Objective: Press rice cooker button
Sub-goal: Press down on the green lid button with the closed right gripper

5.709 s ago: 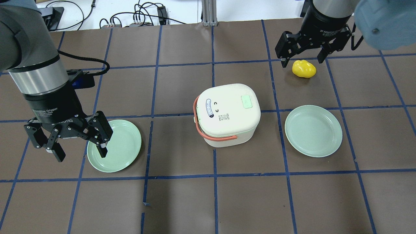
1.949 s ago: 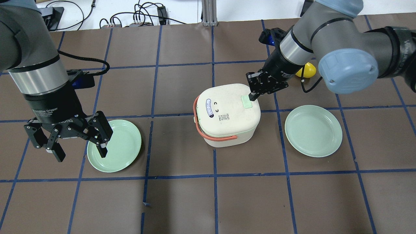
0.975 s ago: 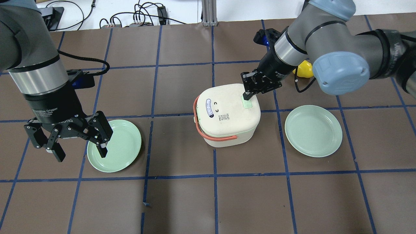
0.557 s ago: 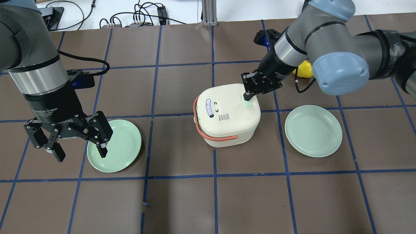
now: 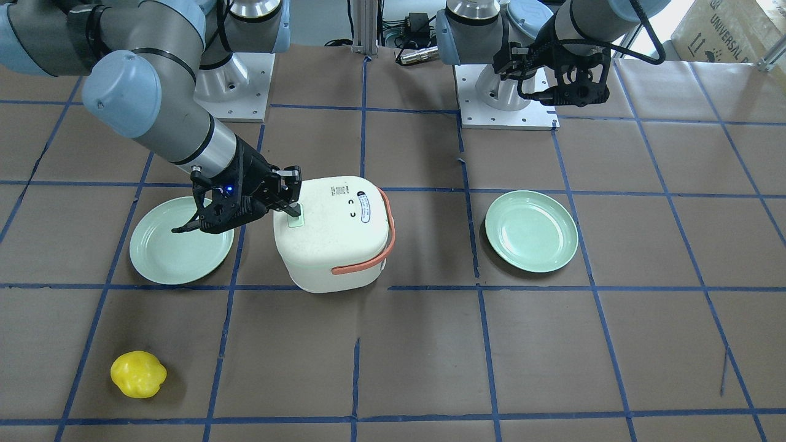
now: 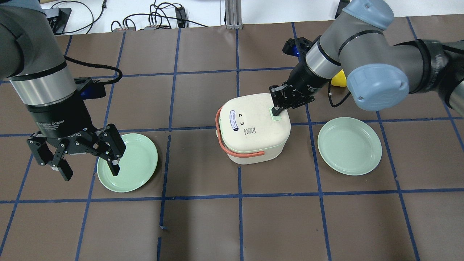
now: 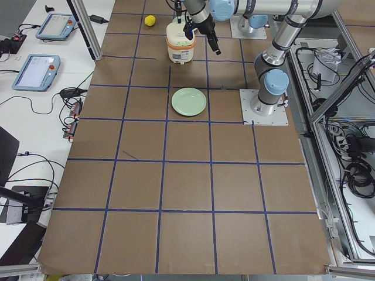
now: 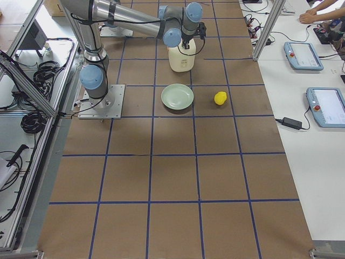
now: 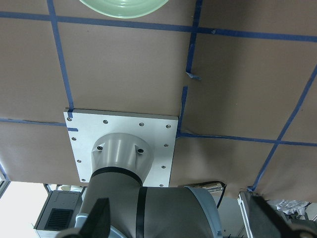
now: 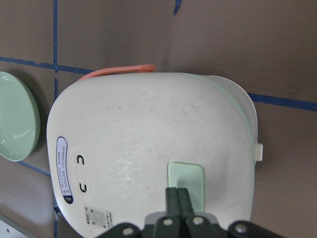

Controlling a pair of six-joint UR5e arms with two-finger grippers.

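Observation:
A white rice cooker [image 6: 253,127] with an orange handle stands mid-table; it also shows in the front view [image 5: 334,239] and the right wrist view [image 10: 133,139]. Its pale green button [image 6: 277,115] sits on the lid near my right arm. My right gripper [image 6: 276,110] is shut and tilted down. Its closed fingertips [image 10: 177,194] rest on the near edge of the button [image 10: 188,176], as the front view [image 5: 294,211] also shows. My left gripper [image 6: 90,170] is open and empty, hovering over the edge of a green plate.
A green plate [image 6: 134,163] lies at the left and another [image 6: 349,145] right of the cooker. A yellow fruit-like object [image 5: 138,373] lies beyond the right arm, mostly hidden in the overhead view. The table is brown paper with a blue tape grid.
My right gripper left the yellow object, shut, and came down onto the cooker's green button; in the last second it edged slightly lower. My left arm has not moved.

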